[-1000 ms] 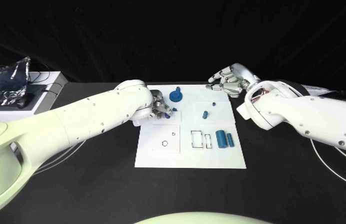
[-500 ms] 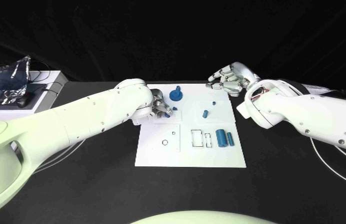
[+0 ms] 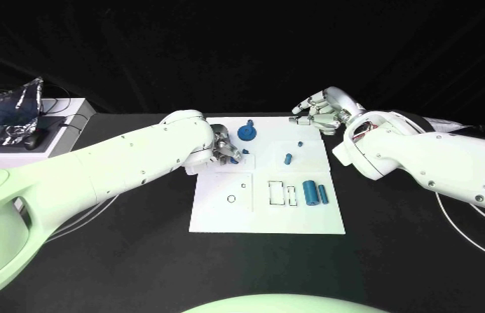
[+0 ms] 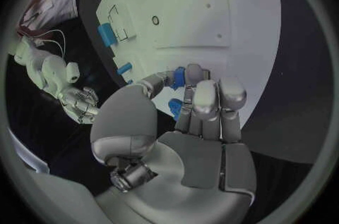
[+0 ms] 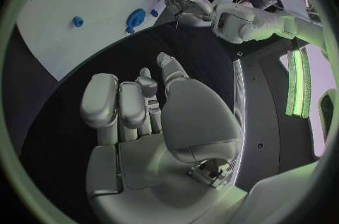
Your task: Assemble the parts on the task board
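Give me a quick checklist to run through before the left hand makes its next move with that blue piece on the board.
1. Left hand has a small blue part at its fingertips: ok.
2. Grip firm enough to lift: cannot tell.
3. Right hand off the white board, at its far right corner, holding nothing: ok.
4. Two blue cylinders lying on the board beside the outlined slots, out of the left hand's way: ok.
5. Round blue part close beside the left hand, may be bumped: not ok.
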`<action>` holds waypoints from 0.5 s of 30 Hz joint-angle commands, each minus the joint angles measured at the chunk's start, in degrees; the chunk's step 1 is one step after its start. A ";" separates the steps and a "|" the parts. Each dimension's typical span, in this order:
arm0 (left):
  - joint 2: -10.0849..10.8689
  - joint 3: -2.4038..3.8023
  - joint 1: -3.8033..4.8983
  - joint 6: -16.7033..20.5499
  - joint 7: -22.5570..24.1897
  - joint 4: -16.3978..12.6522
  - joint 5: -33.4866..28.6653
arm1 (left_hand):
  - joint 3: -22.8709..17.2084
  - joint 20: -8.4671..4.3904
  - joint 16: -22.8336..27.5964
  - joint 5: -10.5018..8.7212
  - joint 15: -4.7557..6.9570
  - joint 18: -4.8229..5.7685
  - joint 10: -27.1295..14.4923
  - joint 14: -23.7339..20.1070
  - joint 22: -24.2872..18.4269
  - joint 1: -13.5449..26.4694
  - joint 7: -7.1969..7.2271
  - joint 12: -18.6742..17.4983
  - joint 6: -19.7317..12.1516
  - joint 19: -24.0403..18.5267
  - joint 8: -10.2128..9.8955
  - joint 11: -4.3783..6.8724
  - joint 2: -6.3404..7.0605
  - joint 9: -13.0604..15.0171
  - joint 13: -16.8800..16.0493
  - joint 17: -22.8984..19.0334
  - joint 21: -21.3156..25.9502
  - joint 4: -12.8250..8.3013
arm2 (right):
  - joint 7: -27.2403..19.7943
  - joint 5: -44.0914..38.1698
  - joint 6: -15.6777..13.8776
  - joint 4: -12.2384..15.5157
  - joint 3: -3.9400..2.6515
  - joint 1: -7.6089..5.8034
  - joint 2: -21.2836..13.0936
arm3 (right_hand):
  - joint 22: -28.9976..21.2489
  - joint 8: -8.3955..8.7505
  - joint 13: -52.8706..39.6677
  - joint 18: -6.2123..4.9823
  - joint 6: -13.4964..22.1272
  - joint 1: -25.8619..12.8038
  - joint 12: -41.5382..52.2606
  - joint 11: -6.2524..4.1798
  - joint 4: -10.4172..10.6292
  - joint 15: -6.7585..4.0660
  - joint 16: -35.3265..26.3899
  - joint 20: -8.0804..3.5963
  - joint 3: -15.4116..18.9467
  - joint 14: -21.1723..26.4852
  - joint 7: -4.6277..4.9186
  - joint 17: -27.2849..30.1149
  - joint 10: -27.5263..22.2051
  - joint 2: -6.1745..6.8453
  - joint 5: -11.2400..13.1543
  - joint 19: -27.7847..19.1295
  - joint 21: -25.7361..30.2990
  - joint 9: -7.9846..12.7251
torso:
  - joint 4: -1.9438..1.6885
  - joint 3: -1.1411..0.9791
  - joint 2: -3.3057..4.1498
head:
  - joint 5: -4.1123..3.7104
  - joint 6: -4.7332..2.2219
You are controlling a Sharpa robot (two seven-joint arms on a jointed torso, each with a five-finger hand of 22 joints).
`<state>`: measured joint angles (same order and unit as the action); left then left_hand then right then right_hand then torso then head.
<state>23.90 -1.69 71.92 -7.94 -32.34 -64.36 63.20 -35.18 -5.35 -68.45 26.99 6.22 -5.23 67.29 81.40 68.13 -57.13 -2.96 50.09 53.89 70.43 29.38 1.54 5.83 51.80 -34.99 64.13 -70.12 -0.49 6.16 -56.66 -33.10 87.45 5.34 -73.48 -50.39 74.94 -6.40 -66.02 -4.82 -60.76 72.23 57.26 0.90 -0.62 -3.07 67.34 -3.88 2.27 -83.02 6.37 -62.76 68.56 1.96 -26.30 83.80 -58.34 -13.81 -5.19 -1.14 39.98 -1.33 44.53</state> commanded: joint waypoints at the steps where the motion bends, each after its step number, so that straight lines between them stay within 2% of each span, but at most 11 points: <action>1: 0.21 -0.54 -0.76 -2.43 -1.73 0.47 0.65 | -5.63 -0.06 -0.05 0.17 0.03 0.47 2.69 0.44 0.08 -0.36 2.83 -0.15 3.36 0.33 0.33 2.42 -0.38 1.97 -0.05 0.06 0.01 -5.99 | -0.17 -0.66 0.97 0.02 -0.03 0.02 0.03 | 7.79 0.34 -0.01 -0.45 -0.15 -0.16 -0.24 -0.13 -0.01 -0.19 -0.35 -0.17 0.01 -0.14 0.21 0.05 -0.39 0.33 0.05 2.76 0.32 0.06 | -0.03 0.01 -0.03 | 0.04 0.07; 7: 0.19 -0.54 -0.76 -2.66 -2.04 0.79 0.95 | -5.65 -0.04 -0.06 0.43 0.03 0.46 2.83 0.46 0.36 -0.35 2.85 -0.11 3.44 0.52 0.38 2.45 -0.41 2.01 -0.10 0.01 -0.12 -6.17 | -0.16 -0.68 1.05 0.02 -0.03 0.02 0.00 | 7.79 0.34 -0.01 -0.45 -0.15 -0.16 -0.24 -0.13 -0.01 -0.19 -0.35 -0.17 0.01 -0.14 0.21 0.05 -0.39 0.33 0.05 2.76 0.32 0.06 | 0.03 0.00 0.02 | 0.05 0.00; 15: -0.15 -0.54 -0.75 -3.55 -2.45 1.30 1.21 | -5.64 -0.03 -0.15 0.94 0.04 0.51 3.02 0.48 0.85 -0.33 2.90 -0.14 3.69 0.87 0.33 2.50 -0.39 1.95 -0.15 -0.05 -0.36 -6.47 | -0.16 -0.71 1.10 0.03 -0.03 0.02 -0.01 | 7.78 0.34 -0.01 -0.46 -0.18 -0.19 -0.25 -0.14 -0.02 -0.20 -0.33 -0.17 0.00 -0.15 0.19 0.03 -0.40 0.31 -0.07 2.76 0.35 0.06 | 0.03 -0.12 0.06 | 0.03 0.20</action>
<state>23.58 -1.65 71.95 -8.30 -32.23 -63.74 63.31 -35.00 -5.32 -68.45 27.73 6.15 -5.23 67.83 81.47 68.93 -57.13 -2.85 50.07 54.41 70.86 29.52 1.66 5.83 51.80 -35.08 64.12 -70.13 -0.67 6.21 -56.73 -32.77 87.45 5.33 -73.48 -50.41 74.93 -6.40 -66.01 -4.82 -60.75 72.23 57.26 0.90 -0.62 -3.07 67.34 -3.88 2.27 -83.02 6.36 -62.76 68.56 1.96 -26.30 83.80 -58.34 -13.81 -5.16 -1.19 40.02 -1.27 44.65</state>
